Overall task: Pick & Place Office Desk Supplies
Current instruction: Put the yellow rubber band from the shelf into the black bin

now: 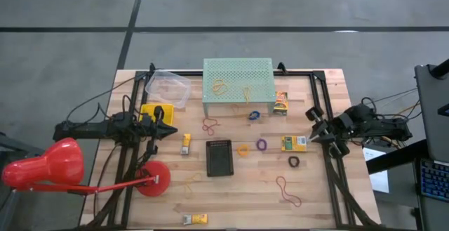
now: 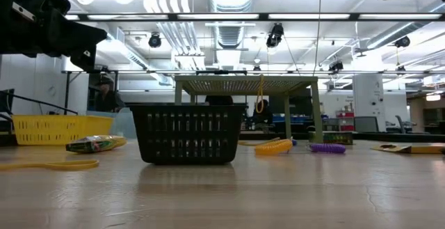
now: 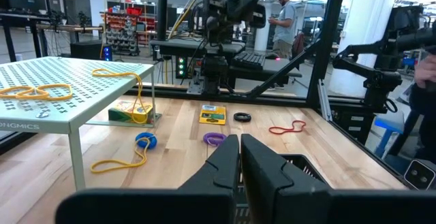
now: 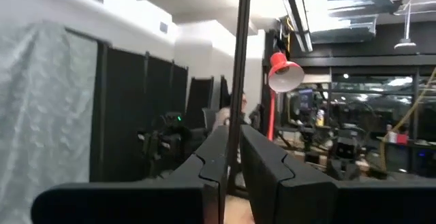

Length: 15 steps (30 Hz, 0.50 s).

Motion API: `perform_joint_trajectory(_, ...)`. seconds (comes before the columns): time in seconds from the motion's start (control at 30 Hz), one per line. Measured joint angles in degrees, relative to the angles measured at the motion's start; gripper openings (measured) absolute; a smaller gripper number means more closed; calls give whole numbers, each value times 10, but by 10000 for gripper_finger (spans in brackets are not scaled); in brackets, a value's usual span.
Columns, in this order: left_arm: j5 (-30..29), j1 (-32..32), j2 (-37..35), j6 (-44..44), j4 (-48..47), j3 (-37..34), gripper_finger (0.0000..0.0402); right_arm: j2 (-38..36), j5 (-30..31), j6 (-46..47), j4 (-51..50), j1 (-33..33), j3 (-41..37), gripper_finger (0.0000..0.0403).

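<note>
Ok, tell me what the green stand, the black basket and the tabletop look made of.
Green stand: likely painted metal sheet; thin, evenly perforated, matte mint coat.
Black basket: probably molded plastic; slatted walls in the low view, dull finish.
Tabletop: wood, butcher-block style; joined light strips with visible grain, slight sheen.

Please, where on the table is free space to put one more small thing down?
Free wood lies between the black basket and the long red rubber band, toward the near edge. Another bare patch lies between the clear container and that basket. It is crowded beside the green stand, around the blue roll and purple band.
</note>
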Motion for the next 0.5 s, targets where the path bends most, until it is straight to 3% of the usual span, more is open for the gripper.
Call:
perform_joint_trajectory(0.2, 0, 0, 0, 0, 0, 0, 23, 0, 52, -48, -150, 0, 69, 34)
perform_joint_trajectory(0.5, 0, 0, 0, 0, 0, 0, 23, 0, 106, -64, -160, 0, 99, 34)
